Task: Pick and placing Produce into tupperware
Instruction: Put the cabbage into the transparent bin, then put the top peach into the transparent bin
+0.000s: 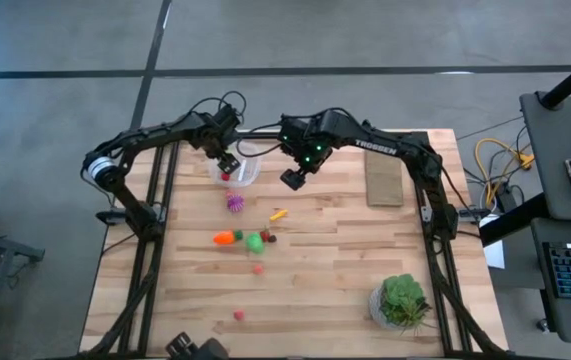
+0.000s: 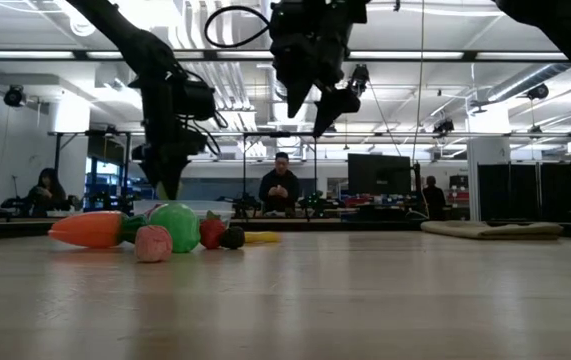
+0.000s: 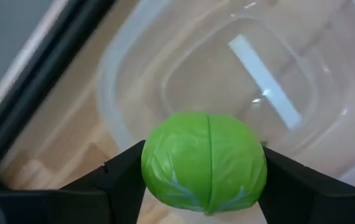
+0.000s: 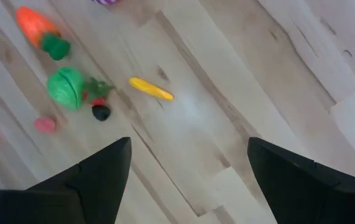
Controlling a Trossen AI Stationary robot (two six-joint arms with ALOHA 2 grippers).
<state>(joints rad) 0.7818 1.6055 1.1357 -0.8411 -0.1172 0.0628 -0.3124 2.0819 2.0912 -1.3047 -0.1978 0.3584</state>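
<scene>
- Near the table's far edge, a green ball [image 3: 204, 162] is held by the left gripper [image 3: 202, 186] directly above the tupperware [image 3: 133, 74]
- The right gripper [image 4: 186, 174] is held wide and empty beside it

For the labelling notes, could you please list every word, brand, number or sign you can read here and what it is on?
"TROSSEN": white letters on the right arm, high view.
Nothing else can be read: screens in the room behind are too small and blurred.

Clear glossy plastic tupperware [image 3: 165, 68], wooden table [image 1: 335, 260]
</scene>
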